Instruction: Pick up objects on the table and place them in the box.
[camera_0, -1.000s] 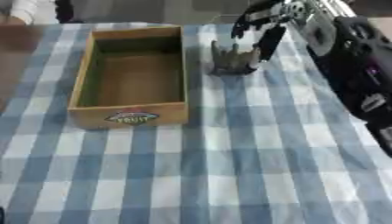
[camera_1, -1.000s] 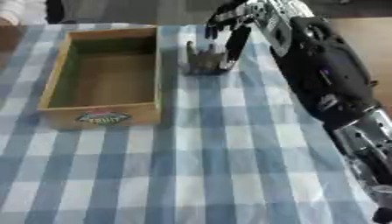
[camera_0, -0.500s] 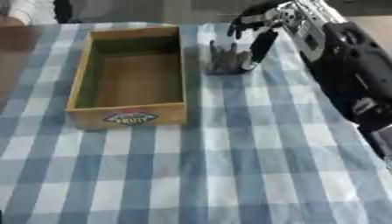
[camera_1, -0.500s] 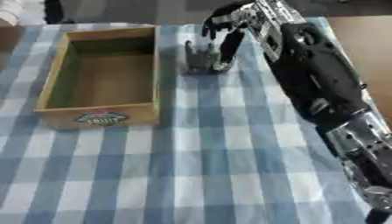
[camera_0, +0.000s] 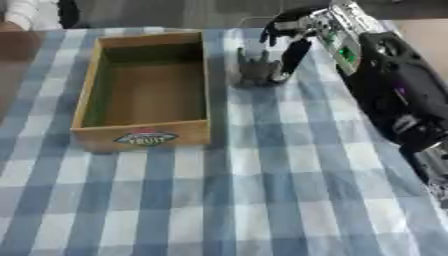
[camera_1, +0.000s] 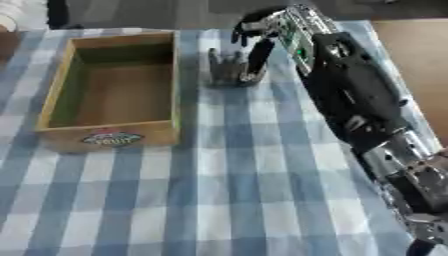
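A: What is the right hand (camera_0: 293, 31) reaching for?

B: A small grey object (camera_0: 259, 69), standing just to the right of the wooden box (camera_0: 144, 82) on the checked worktop (camera_0: 262, 190). It looks like a squat holder or a bundle of upright prongs; I cannot make out more than that.

A: How will it handle?

B: My guess is light and stiff, probably hard plastic or metal, so it should not deform. Smooth sides could slip, and the uneven top gives little to press against.

A: Where would you take hold?

B: Across the body, low down, thumb on one side and fingers on the other. Pinching the top prongs risks tipping it.

A: And the hand now?

B: It hangs above and on the side of the object away from the box, fingers pointing down and spread, one dark finger reaching alongside it. Nothing is grasped; whether that finger touches the object I cannot tell.

A: The box?

B: Open-topped, with a fruit label on its near wall. The left hand shows nowhere.
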